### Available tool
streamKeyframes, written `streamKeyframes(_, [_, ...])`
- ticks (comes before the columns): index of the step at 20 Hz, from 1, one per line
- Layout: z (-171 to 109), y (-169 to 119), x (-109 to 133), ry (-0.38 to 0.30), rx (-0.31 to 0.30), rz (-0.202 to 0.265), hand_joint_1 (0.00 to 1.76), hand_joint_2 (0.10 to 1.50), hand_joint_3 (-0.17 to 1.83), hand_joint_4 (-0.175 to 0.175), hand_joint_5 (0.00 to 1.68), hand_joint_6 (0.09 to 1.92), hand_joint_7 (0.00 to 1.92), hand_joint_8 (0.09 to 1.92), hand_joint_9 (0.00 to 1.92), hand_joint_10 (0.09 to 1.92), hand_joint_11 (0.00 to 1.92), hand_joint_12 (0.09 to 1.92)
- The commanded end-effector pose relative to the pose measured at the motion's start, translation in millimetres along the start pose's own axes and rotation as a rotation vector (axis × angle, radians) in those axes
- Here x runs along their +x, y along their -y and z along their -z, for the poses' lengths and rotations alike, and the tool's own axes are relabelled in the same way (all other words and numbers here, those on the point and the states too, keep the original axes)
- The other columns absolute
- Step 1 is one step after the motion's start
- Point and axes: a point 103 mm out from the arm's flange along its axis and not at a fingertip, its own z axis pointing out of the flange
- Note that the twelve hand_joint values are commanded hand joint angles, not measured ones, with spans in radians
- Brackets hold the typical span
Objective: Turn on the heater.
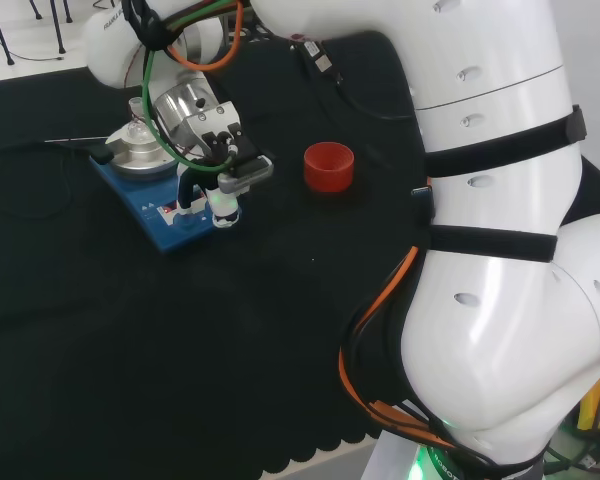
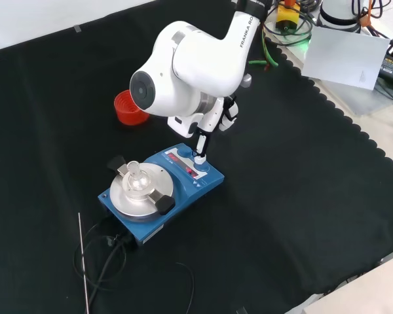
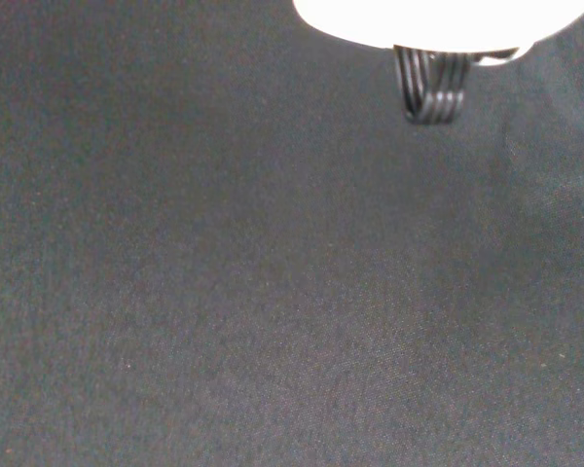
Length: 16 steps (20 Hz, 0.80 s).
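The hand is in sight below the white arm link (image 2: pixel 183 65) in the front view; one finger (image 2: pixel 200 145) reaches down onto the blue heater (image 2: pixel 183 186) panel. On the black worktop (image 2: pixel 301 196), a red ring (image 1: pixel 328 166) stands near the heater.

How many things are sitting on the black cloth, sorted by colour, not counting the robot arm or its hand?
Blue: 1, the heater, whose round silver plate bears a small clear glass piece.
Red: 1, the ribbed ring.
Clear: 1, that glass piece.
Black: 1, the cable lying loose by the heater.
Silver: 1, the thin rod.
Total: 5.
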Motion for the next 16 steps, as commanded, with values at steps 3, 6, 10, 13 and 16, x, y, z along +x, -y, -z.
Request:
streamKeyframes(3, [-1,0,0,-0.003,-0.001,-0.002,1.51,0.58,1.19,-0.025,0.31,0.09,1.83,1.61,1.92,1.51,1.92,1.58])
streamKeyframes(6, [5,6,-3,-0.013,-0.016,0.010,1.51,0.58,1.19,-0.026,0.31,0.09,1.83,1.61,1.92,1.50,1.92,1.58])
streamKeyframes(10, [23,25,-2,-0.010,-0.056,0.016,1.51,0.58,1.19,-0.026,0.31,0.09,1.83,1.60,1.92,1.50,1.92,1.57])
streamKeyframes(13, [31,37,0,-0.007,-0.073,0.012,1.51,0.58,1.19,-0.026,0.31,0.09,1.83,1.60,1.92,1.50,1.92,1.57])
streamKeyframes(16, [33,43,1,-0.005,-0.082,0.011,1.51,0.58,1.19,-0.026,0.32,0.09,1.83,1.60,1.92,1.50,1.92,1.57])
